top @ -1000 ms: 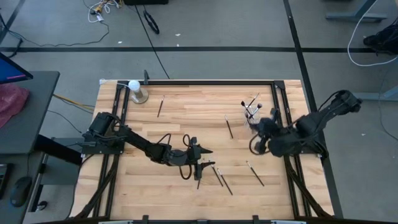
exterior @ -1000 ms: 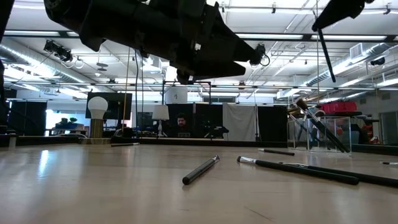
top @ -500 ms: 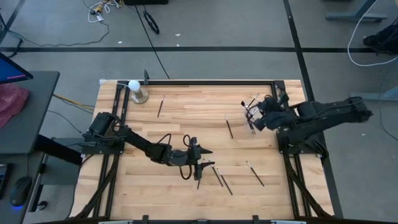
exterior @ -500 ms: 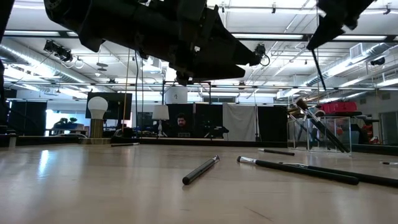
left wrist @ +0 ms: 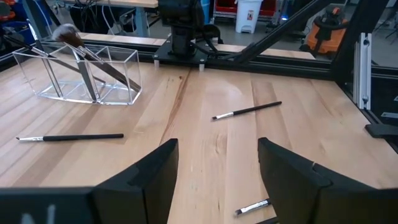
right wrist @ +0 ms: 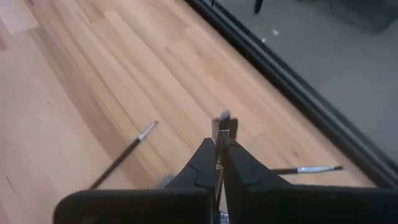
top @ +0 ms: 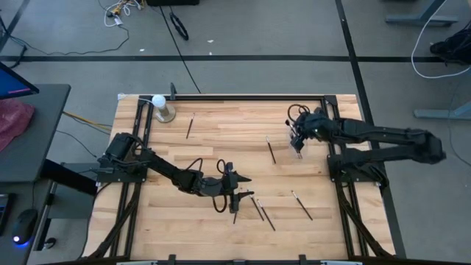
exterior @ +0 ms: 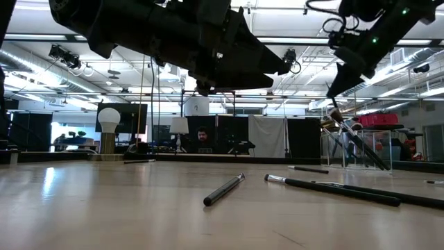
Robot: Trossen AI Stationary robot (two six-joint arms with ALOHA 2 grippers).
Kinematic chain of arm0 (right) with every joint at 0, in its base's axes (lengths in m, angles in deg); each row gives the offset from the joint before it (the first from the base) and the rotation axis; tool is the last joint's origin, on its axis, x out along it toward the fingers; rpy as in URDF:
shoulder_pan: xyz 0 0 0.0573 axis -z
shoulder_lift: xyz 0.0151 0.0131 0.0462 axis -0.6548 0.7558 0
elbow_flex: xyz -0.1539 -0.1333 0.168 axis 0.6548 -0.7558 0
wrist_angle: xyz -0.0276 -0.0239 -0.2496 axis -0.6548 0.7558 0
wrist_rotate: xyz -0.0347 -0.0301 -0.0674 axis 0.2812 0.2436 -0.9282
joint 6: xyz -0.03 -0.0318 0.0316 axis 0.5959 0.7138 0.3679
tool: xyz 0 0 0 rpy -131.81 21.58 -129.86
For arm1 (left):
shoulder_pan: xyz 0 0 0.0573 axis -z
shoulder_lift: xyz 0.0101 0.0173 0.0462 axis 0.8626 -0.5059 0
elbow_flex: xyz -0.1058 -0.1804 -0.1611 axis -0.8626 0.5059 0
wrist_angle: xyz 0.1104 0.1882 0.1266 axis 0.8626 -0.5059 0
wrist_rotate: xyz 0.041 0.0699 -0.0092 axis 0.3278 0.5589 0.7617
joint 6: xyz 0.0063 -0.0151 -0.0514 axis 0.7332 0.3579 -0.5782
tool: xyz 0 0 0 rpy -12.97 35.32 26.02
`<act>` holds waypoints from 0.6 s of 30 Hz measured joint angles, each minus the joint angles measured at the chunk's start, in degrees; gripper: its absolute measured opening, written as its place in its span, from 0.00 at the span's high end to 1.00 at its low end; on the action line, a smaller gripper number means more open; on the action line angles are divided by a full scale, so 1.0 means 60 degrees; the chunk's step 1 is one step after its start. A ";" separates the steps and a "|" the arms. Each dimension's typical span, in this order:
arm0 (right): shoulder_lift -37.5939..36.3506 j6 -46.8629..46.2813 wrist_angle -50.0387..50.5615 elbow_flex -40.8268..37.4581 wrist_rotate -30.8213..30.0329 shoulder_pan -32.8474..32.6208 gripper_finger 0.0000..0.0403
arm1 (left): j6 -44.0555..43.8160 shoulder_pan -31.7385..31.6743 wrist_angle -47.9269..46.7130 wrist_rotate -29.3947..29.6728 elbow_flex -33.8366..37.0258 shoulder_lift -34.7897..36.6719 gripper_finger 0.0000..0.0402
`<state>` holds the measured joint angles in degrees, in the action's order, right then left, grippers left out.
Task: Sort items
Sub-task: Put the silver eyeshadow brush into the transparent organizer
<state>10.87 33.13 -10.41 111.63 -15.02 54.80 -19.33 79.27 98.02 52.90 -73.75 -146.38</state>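
Note:
The items are thin dark brushes and sticks. Several lie flat on the wood: one far left (top: 189,126), one (top: 271,151) beside the clear holder, one near right (top: 300,205), and a pair (top: 262,210) beside my left gripper (top: 239,195). That gripper hangs open over the near middle (left wrist: 217,152). Other brushes lean in the clear holder (exterior: 354,149) (left wrist: 87,74). My right gripper (top: 297,140) (exterior: 340,87) is over the holder, shut on a thin stick (exterior: 335,107). My right gripper pinches the thin stick between its two fingers (right wrist: 208,162), just below its grey upper end (right wrist: 222,116). The fingers come from above, pointing down. The stick hangs nearly upright under them, and its lower end (exterior: 337,119) reaches down at the clear holder's top.
A white ball on a metallic base (top: 160,107) (exterior: 107,128) stands at the far left corner. Dark rails (top: 335,118) run along the table's sides. More brushes lie in front of my left gripper (left wrist: 68,137) (left wrist: 249,111) (left wrist: 252,206). A person sits in the room behind the table.
My right gripper, shut on the stick all along, has swung toward the table's far side and come down over the clear holder. The stick has turned from tilted to nearly upright.

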 joint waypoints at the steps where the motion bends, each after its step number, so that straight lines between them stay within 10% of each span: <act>1: 0.0000 0.0012 -0.0018 -0.0067 0.0133 0.0140 0.99 | -0.0007 0.0000 0.0004 0.0000 0.0000 0.0000 0.45; 18: 0.0000 -0.0205 -0.0919 -0.1231 0.0952 0.1211 0.88 | -0.0015 0.0000 0.0004 0.0000 -0.0004 -0.0007 0.45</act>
<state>10.87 31.90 -15.92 104.24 -9.31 62.07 -19.42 79.27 98.04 52.90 -73.77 -146.42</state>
